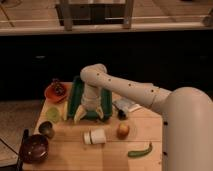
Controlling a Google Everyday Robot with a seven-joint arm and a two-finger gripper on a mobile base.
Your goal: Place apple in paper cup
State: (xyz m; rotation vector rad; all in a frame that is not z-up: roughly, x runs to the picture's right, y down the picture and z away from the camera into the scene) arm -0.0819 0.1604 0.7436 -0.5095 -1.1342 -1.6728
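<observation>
Orange-red with a yellowish side, the apple [123, 130] sits on the wooden table [115, 157] in the single camera view. It is small and round, and rests on the bare boards right of centre. The paper cup [95, 136] is just to its left, near but not touching. The cup is white with a dark band around it and appears to lie on its side, with nothing visible inside it.

Behind both, the robot's white arm [135, 90] reaches in from the right and bends down over a green tray [74, 97]. The gripper [91, 115] hangs at the tray's near edge, well apart from the apple and behind the cup. Its two pale fingers [80, 117] are splayed wide and hold nothing.

A long curved green pepper [140, 151] lies near the table's front, right of the cup and in front of the apple. A dark metal cup [47, 129] stands upright on the left. A pale green cup [53, 114] is behind it, beside the tray. An orange plate [50, 93] at the back left carries something dark. A dark bowl [34, 148] sits at the front left corner. A silvery packet [126, 105] lies right of the tray, under the arm, and a small dark object [121, 115] that cannot be made out lies between it and the apple.
</observation>
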